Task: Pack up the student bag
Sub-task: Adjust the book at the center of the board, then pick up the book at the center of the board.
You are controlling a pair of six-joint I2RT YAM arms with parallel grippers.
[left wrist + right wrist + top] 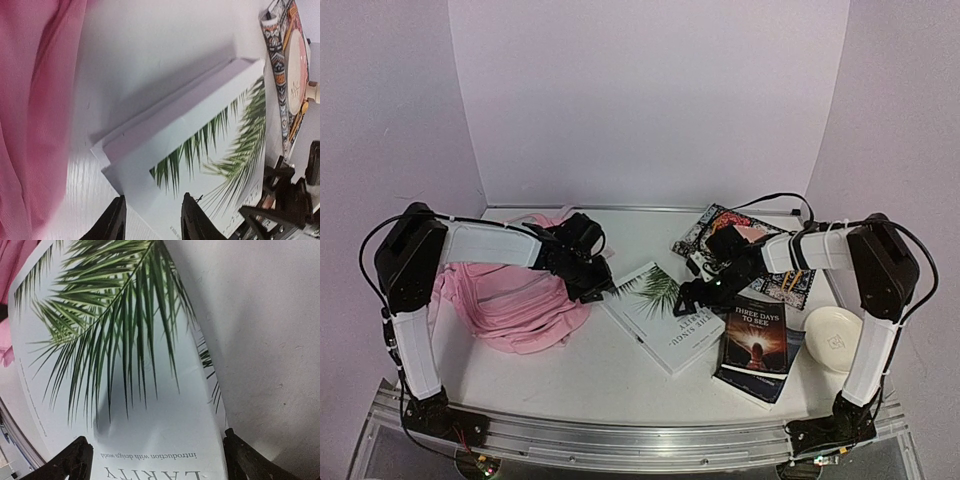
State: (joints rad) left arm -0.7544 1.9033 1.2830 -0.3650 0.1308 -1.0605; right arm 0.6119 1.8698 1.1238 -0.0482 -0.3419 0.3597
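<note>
Bag spot: student bag (515, 305), pale pink, lies slumped on L side of table (620, 385), under and beside L arm; soft folds, not upright. Pink cloth fills L edge of L wrist view (30, 125) and shows in top-L corner of R wrist view (15, 250).
Book betw. arms: white book (655, 318) w/ green palm leaf on cover, flat on table just R of bag, set at an angle. Page block and near corner show in L wrist view (200, 130); cover w/ title print in R wrist view (125, 365).
L claw (598, 288): at book's bag-side corner, partly spread (153, 205). Fingers (116, 225) stand apart, one off book's edge, other over cover. Contact w/ book: can't tell.
R claw (692, 297): at book's opp. side, low over cover, spread wide (157, 450). Fingers (75, 462) far apart, one over cover, other past book's edge over bare table. Pinching nothing.
Other items: dark book (757, 338) flat near R front, just beside white book. White oval item (834, 338) next to it by R arm's upright link. Patterned book (715, 222) at back, partly hidden by R arm; its edge shows at R of L wrist view (287, 75).
</note>
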